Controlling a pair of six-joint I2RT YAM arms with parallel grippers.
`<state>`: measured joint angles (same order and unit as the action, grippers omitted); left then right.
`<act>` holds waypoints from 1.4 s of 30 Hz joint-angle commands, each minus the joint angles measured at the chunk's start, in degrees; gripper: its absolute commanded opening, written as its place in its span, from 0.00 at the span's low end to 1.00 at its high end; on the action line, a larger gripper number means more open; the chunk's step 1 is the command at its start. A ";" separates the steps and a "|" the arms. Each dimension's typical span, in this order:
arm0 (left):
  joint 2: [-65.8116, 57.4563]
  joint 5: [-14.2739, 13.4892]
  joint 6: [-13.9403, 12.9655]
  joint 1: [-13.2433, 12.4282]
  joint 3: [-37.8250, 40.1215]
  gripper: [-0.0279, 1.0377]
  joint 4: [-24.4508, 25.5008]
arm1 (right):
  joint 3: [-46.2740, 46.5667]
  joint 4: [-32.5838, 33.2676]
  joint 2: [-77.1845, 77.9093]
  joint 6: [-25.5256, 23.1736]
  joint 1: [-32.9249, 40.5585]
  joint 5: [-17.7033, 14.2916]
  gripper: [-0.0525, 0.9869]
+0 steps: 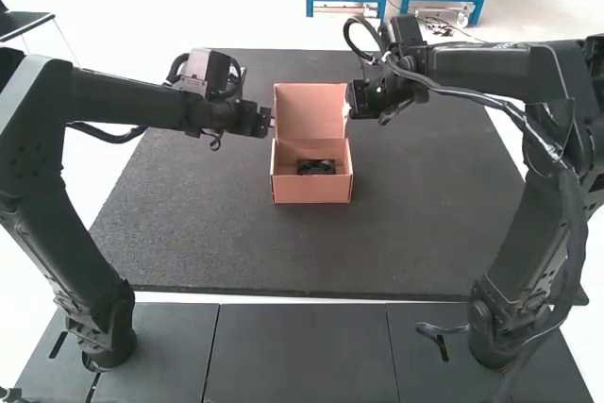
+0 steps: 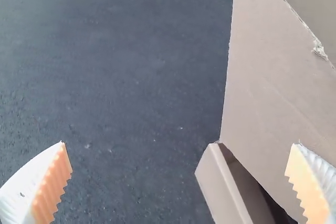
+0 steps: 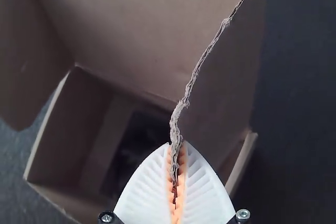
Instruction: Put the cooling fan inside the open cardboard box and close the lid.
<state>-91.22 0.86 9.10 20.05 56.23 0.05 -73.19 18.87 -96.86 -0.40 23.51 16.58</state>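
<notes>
Right now your cardboard box (image 1: 312, 184) sits near the middle of the dark mat (image 1: 189, 205), its lid (image 1: 310, 110) standing upright at the far side. The cooling fan (image 1: 316, 167) lies inside on the box floor, a black shape below the rim and toward the front wall. In the right wrist view it shows as a dark form deep between the walls, too dim for you to read any label on it.

Your right gripper (image 1: 351, 101) is at the lid's right edge. Its white ribbed fingers (image 3: 197, 182) are pressed together, with the orange pads pinching the thin corrugated edge of the lid between them. That edge looks rough and slightly frayed where it runs up from the fingertips.

Your left gripper (image 1: 267, 123) is at the lid's left edge, level with the right one. Its fingers (image 2: 44, 187) are spread wide and grip nothing. One hangs over bare mat, and the other is over the cardboard side. The plain brown side flap (image 2: 262, 103) rises between them, nearer the second finger. I cannot tell whether that finger touches the cardboard.
</notes>
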 commanded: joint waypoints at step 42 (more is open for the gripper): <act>4.30 1.33 -2.07 0.42 1.69 0.93 9.96 | -0.82 12.42 -1.75 4.80 2.60 1.00 0.03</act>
<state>-88.33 1.54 8.19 20.27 56.23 9.72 -73.21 30.92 -97.84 3.25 25.28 17.37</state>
